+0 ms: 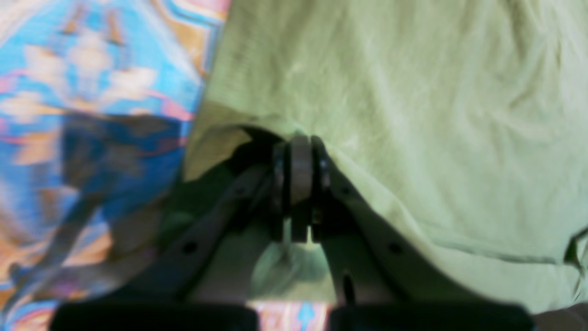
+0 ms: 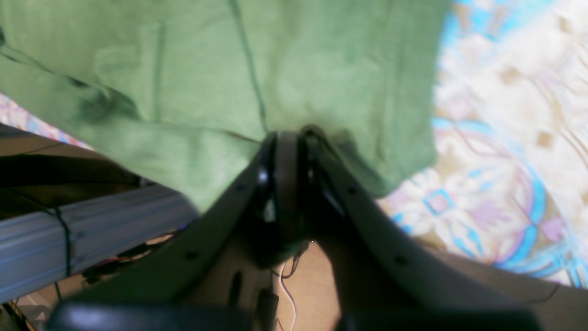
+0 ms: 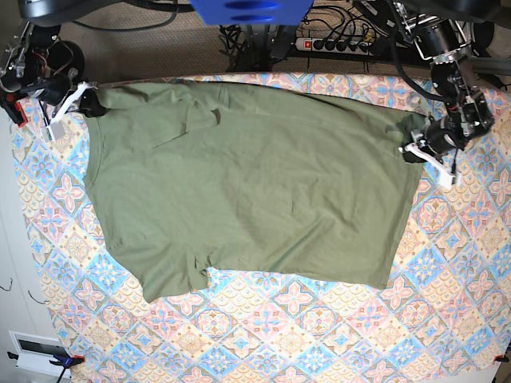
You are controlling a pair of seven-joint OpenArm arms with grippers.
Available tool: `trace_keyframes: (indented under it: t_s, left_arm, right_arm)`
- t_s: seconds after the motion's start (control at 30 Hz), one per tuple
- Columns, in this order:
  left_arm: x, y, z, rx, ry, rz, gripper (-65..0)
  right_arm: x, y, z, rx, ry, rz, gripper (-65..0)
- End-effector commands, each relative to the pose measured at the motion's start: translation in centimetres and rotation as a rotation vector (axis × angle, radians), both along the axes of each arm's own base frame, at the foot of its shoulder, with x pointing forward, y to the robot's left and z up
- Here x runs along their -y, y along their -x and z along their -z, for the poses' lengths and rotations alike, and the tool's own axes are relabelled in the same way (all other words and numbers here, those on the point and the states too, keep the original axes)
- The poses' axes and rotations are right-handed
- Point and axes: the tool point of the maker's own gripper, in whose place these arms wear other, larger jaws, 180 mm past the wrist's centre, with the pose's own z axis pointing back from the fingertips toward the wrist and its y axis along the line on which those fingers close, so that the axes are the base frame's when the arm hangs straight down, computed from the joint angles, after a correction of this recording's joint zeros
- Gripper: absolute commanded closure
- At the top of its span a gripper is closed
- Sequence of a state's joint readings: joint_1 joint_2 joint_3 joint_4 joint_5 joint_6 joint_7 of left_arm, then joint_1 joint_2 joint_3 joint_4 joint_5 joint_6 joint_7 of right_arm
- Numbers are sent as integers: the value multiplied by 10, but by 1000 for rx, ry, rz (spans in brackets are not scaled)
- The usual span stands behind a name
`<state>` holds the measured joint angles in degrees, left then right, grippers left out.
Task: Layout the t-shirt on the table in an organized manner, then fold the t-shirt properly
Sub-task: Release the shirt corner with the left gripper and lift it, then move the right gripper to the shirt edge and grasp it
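No brand, label or print is showing anywhere on the t-shirt (image 3: pixel 247 183); the olive cloth is reading plain in all three views.

We are looking at the left gripper (image 3: pixel 414 149) reaching in from the far right of the base view, its arm bending down from the top corner, jaws pinched tight on the shirt's right-hand edge. The left wrist view is showing those jaws (image 1: pixel 301 158) closed, with green fabric draping over and around them.

Across the table (image 3: pixel 319 335), the right gripper (image 3: pixel 89 104) is coming in high at the far left corner, clamped on the shirt's corner there. In its wrist view the jaws (image 2: pixel 294 151) are pressed together under a fold of cloth, right at the table's edge, with a grey rail (image 2: pixel 92 230) below.

The shirt is lying spread across the far half of the table, stretched between the two grips, its top edge running close along the far border. Its near edge is sitting uneven, with a small notch at lower left. Patterned cloth is lying open on the near side and to the right.
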<state>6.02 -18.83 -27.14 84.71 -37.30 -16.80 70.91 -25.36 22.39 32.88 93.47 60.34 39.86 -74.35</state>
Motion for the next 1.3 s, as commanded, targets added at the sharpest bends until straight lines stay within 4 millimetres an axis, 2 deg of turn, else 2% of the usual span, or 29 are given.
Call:
trace_keyframes:
  t_s: [0.0, 0.07, 0.17, 0.33, 0.43, 0.57, 0.63, 0.77, 0.83, 0.97, 1.27]
  left_arm:
    - [-3, -20, -15, 74, -10, 4, 0]
    - [0, -22, -11, 75, 3, 2, 0]
    - [-1, -35, -20, 115, 7, -7, 0]
    - [-1, -49, -34, 162, 2, -4, 0]
    - [-8, -52, -41, 189, 18, -35, 0]
    - [-2, -54, -46, 229, 89, -83, 0]
    - [-4, -55, -48, 241, 106, -98, 0]
    - [2, -67, -57, 277, 128, -104, 0]
    - [-5, -69, -61, 304, 131, -135, 0]
    - [-19, -72, -70, 344, 128, -185, 0]
    - [-24, -75, -73, 372, 124, -207, 0]
  right_arm:
    - [7, -9, -13, 47, 17, -3, -18]
    - [8, -18, -17, 72, 18, -1, -18]
    - [8, -45, -31, 146, 14, 2, -18]
    - [14, -56, -23, 139, -26, 46, -18]
    - [17, -50, -12, 104, -50, 71, -18]
    - [20, -45, -1, 73, -72, 97, -18]
    - [21, -44, 1, 67, -76, 103, -18]
    - [24, -55, -3, 74, -91, 145, -18]
    - [25, -53, -2, 66, -93, 153, -18]
    - [30, -40, 4, 36, -88, 177, -18]
    - [60, -7, 15, -48, 20, 233, -18]
